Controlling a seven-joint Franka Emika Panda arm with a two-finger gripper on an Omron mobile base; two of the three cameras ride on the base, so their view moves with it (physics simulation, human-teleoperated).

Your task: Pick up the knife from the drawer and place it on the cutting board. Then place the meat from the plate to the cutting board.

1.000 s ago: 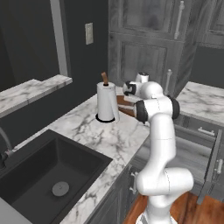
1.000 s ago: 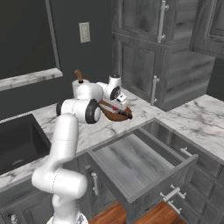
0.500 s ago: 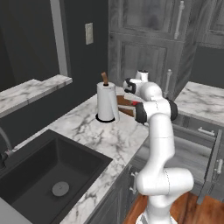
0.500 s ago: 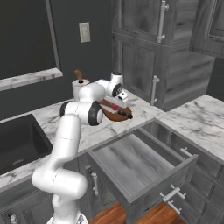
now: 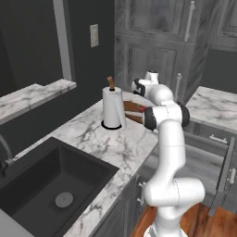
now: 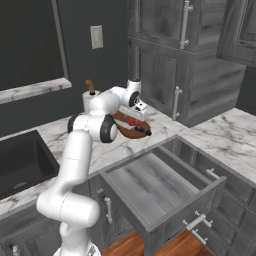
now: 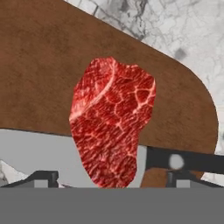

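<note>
Nearest in the right base view, the drawer (image 6: 150, 187) stands pulled out, its pale grey inside showing. On the marble bench (image 6: 220, 131) behind it lies the reddish-brown cutting board (image 7: 52, 65). The meat (image 7: 111, 124), a marbled red slab, rests on it, long axis running toward the hand camera, over the knife (image 7: 183, 161) with its pale blade and dark handle. The tool (image 6: 137, 112) hangs over the board, fingers spread, holding nothing. The arm reaches forward from the base.

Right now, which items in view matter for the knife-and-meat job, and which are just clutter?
Job items:
- cutting board
- meat, lying on the board
- knife, lying on the board under the meat
- drawer, pulled open

Just lying about:
- paper towel roll
- sink
</note>
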